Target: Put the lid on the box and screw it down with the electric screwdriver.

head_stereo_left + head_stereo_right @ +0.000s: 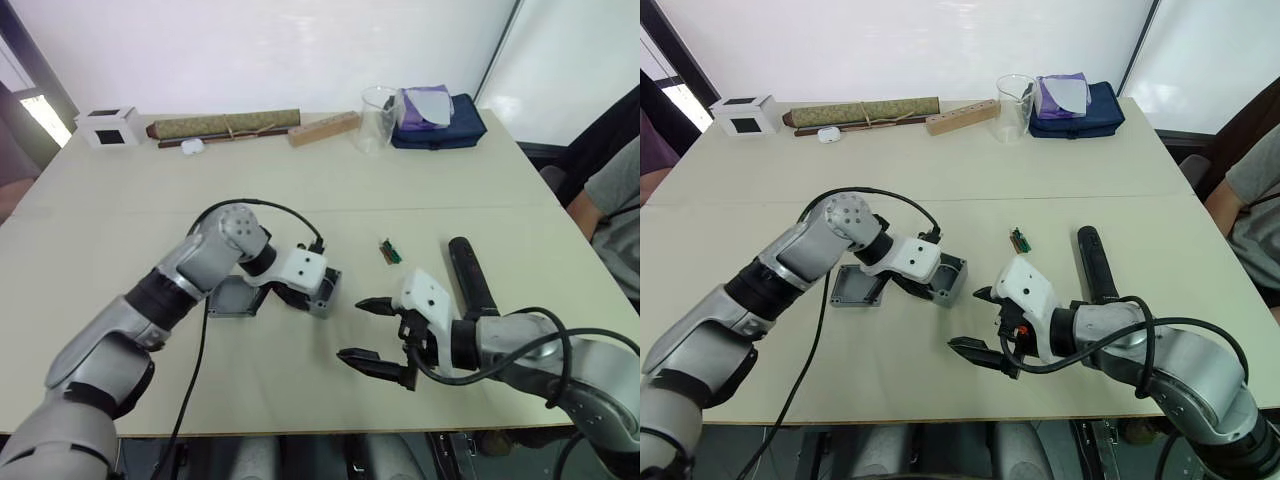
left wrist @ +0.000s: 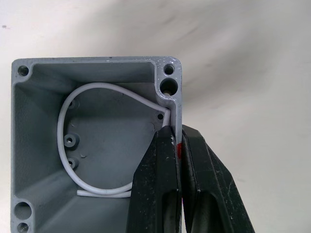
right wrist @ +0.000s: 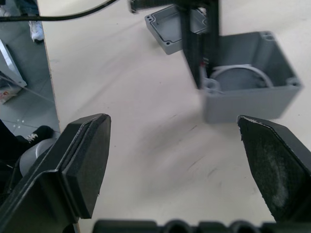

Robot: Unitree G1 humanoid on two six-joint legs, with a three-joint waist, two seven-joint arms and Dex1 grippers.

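The grey box [image 1: 326, 291] stands open-topped on the table's middle, with a white ring [image 2: 62, 141] inside it. My left gripper [image 2: 180, 145] is shut on one wall of the box, one finger inside and one outside, at a small red mark. The lid [image 1: 232, 298] lies flat just left of the box, partly hidden under my left arm. Right of the box my right gripper [image 1: 350, 328] is open and empty above the table, with the box [image 3: 243, 92] ahead of its fingers. The black electric screwdriver [image 1: 470, 275] lies on the table beyond my right wrist.
A small green part [image 1: 390, 251] lies between box and screwdriver. Along the far edge stand a white cube [image 1: 108, 127], a rolled mat [image 1: 225, 125], a wooden block [image 1: 323, 128], a clear cup [image 1: 377, 118] and a blue pouch [image 1: 440, 120]. A person [image 1: 615, 200] sits at right.
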